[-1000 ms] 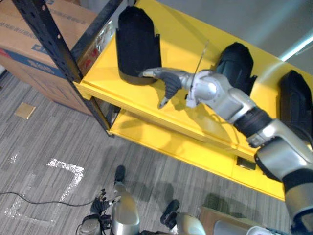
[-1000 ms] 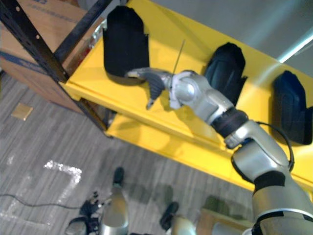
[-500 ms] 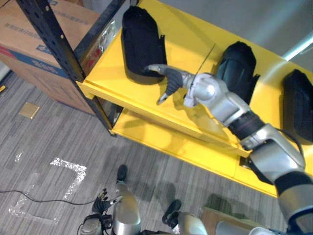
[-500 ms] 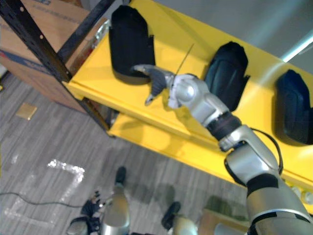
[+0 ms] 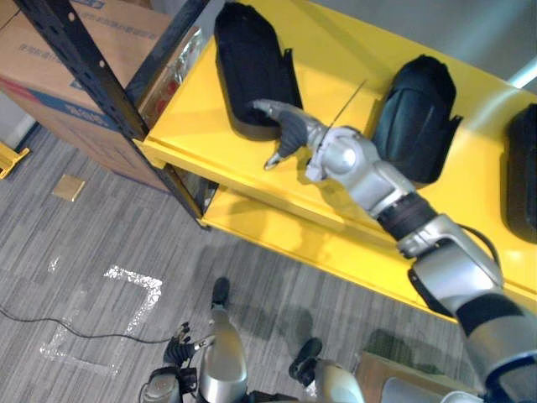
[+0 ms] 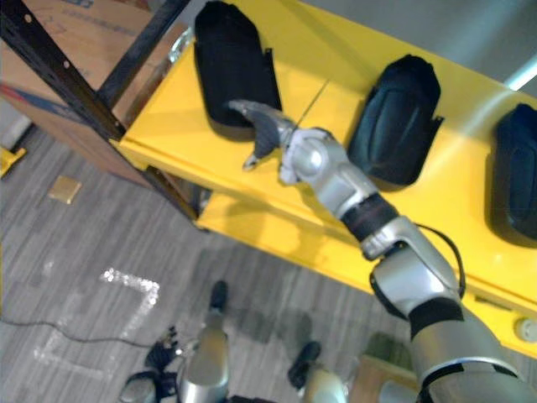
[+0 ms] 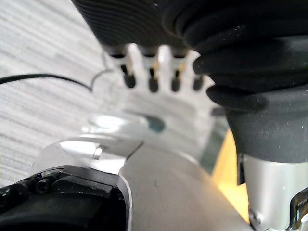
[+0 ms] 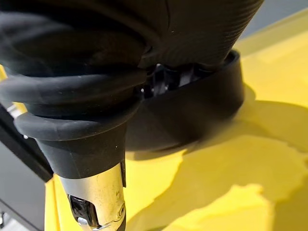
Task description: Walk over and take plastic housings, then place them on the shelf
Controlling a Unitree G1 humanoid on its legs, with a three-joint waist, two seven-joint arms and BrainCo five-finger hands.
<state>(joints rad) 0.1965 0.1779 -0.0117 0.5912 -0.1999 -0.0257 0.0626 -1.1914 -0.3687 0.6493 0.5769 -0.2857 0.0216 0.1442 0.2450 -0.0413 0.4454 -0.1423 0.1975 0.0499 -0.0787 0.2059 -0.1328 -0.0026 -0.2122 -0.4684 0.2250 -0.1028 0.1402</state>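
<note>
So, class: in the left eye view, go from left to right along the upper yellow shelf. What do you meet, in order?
black rack post → left housing → middle housing → right housing, cut off by the picture's edge.

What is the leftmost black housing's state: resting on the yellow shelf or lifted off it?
Resting on it. The housing lies on the yellow shelf, rim against the surface, right hand at that rim.

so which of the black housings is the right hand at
The leftmost housing, by the black shelf post: the right hand is at its near end. The middle housing and rightmost housing lie farther along the yellow shelf.
</note>
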